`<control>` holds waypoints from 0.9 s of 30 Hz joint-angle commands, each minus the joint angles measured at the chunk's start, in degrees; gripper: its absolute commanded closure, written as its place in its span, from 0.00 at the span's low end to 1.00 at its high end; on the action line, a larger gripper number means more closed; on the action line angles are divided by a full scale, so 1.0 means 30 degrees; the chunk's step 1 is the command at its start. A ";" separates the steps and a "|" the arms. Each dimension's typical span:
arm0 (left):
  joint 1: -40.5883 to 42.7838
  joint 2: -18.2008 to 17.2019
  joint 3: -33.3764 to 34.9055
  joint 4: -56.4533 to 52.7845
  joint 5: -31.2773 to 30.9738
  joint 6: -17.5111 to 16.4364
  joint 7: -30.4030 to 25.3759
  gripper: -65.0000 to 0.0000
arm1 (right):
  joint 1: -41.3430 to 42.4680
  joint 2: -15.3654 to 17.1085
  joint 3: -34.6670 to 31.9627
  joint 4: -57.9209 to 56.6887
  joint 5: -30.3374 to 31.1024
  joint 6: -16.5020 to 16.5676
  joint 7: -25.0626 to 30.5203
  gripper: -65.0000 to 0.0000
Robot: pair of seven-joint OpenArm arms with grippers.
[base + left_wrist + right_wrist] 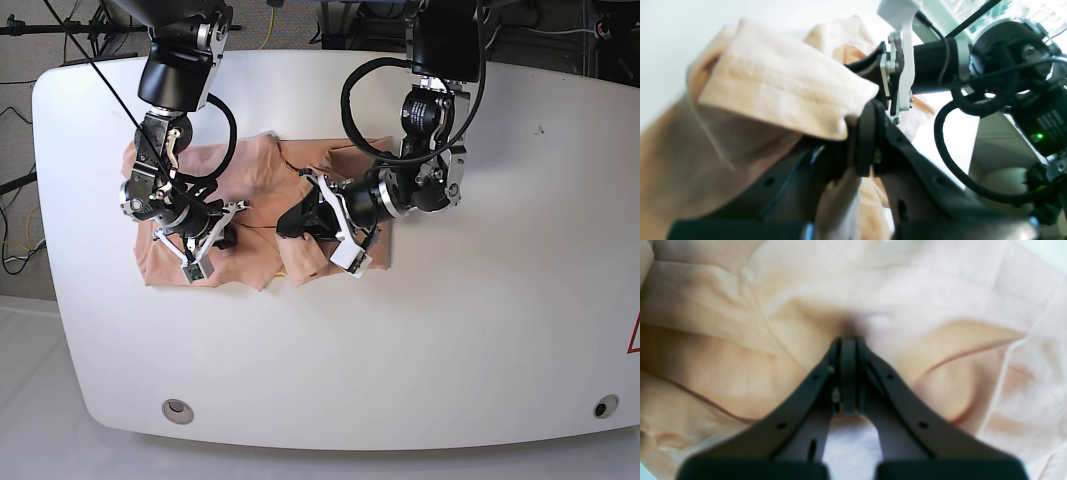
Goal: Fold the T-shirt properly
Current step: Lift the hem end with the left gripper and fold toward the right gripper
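Across the base view from left to right, the peach-pink T-shirt [255, 180] is lying wrinkled on the white table [500, 320], covering a stretch from the left side to just past the middle. The right arm [165, 160] is reaching down over the shirt's left part, and its claw [849, 346] is keeping its black fingers together, the tips pressing into the fabric; whether they are pinching any cloth, I cannot tell. Around those fingers, the right wrist view is showing loose folds and seams running in several directions. Below this part of the shirt, near the table's front edge, a round metal fitting [178, 411] is sitting in the tabletop. Farther right, the left arm [430, 150] is leaning in over the shirt's right part, a black cable [350, 105] looping out beside it. The left claw [867, 133] is clamping on a bunched fold of the T-shirt, and in the left wrist view a stitched hem [783, 90] is sticking out from between its fingers, with more cloth hanging below. At the far right, a second round fitting [606, 406] is sitting near the table's front corner.
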 commanded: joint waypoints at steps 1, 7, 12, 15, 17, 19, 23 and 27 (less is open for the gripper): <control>-0.0415 0.0111 0.0050 -0.0213 -0.0577 -0.0157 -0.0603 0.92 | -0.0510 -0.0030 -0.0122 -0.0421 -0.1689 0.0057 -0.2562 1.00; -0.0855 0.0111 0.0050 -0.0857 -0.0577 -0.0157 -0.0632 0.77 | -0.0510 -0.0030 -0.0122 -0.0421 -0.1689 0.0057 -0.2562 1.00; -0.0943 0.0111 0.0020 -0.0857 -0.0606 -0.0157 -0.0632 0.39 | -0.0510 -0.0030 -0.0122 -0.0421 -0.1689 0.0087 -0.2562 1.00; -0.0914 0.0111 -0.0156 -0.0799 -0.0635 -0.0157 -0.0632 0.21 | -0.0510 -0.0030 -0.0122 -0.0421 -0.1689 0.0087 -0.2562 1.00; -0.0914 0.0111 -0.0244 -0.0828 -0.0635 -0.0157 -0.0632 0.18 | -0.0510 -0.0030 -0.0122 -0.0421 -0.1689 0.0087 -0.2562 1.00; -0.0914 0.0111 -0.0126 -0.0828 -0.0635 -0.0157 -0.0632 0.19 | -0.0510 -0.0030 -0.0122 -0.0421 -0.1689 0.0087 -0.2562 1.00; -0.0943 0.0111 -0.0009 -0.0828 -0.0635 -0.0157 -0.0632 0.19 | -0.0510 -0.0030 -0.0122 -0.0421 -0.1689 0.0087 -0.2562 1.00; -0.0943 0.0111 -0.0009 -0.0828 -0.0635 -0.0157 -0.0632 0.19 | -0.0510 -0.0030 -0.0122 -0.0421 -0.1689 0.0087 -0.2562 1.00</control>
